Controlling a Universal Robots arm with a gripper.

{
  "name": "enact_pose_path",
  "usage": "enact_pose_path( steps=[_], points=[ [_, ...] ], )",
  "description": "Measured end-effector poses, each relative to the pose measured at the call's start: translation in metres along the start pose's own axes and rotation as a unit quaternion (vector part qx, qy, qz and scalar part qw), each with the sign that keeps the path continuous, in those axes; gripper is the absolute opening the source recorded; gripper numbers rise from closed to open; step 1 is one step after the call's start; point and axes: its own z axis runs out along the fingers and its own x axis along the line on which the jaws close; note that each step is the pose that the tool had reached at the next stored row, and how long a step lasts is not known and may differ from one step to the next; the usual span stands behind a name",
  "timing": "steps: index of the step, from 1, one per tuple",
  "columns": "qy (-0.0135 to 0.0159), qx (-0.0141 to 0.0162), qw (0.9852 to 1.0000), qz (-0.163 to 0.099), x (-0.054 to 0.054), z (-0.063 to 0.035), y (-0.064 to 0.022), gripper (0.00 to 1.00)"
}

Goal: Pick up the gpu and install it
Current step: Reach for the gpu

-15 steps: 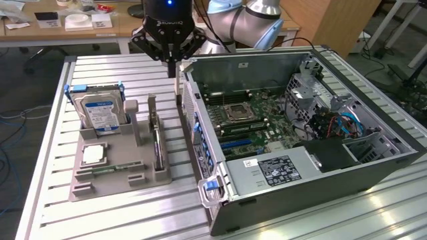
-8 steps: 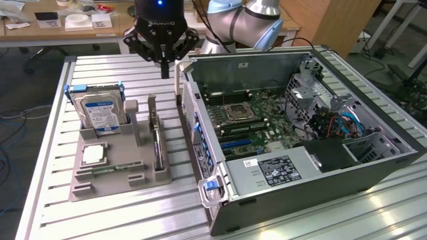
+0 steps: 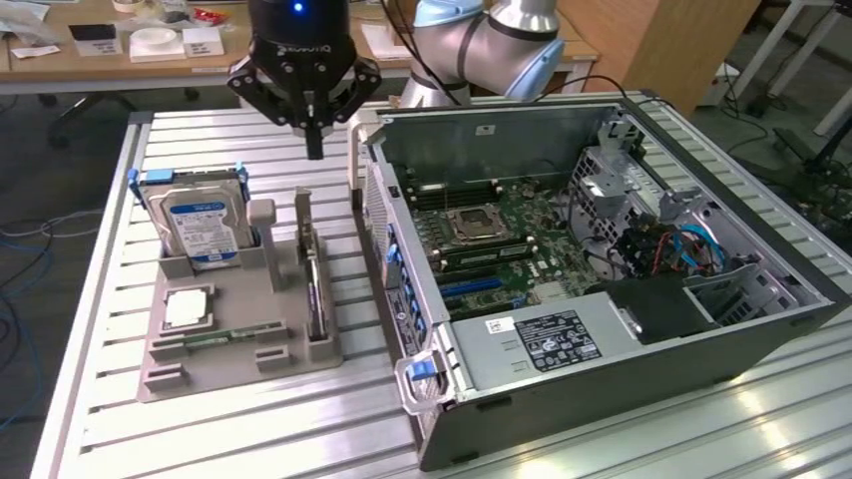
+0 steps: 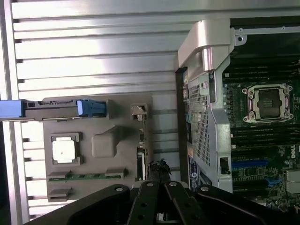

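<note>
Yet to lift the gpu (image 3: 314,289), seated edge-on in the grey holder tray (image 3: 200,377) beside the open computer case (image 3: 600,399); hovering above it with gripper (image 3: 315,148) pinched shut on nothing

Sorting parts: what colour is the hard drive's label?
The hard drive's label is blue and white, clearest in the exterior view.

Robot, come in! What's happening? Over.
Black gripper shut, empty, above grey plastic holder. Thin black circuit card with silvery bracket upright in it. Grey post close beside.
</note>
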Motion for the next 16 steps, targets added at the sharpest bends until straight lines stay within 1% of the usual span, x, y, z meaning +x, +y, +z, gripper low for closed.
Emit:
enact_pose_path(
  steps=[4,11,16],
  points=[
    [0.0,0.0,1.0,0.0,0.0037,0.0004,-0.0003,0.11],
    [0.0,0.0,1.0,0.0,0.0043,0.0004,-0.0007,0.11],
    [0.0,0.0,1.0,0.0,0.0058,0.0002,-0.0058,0.11]
  ],
)
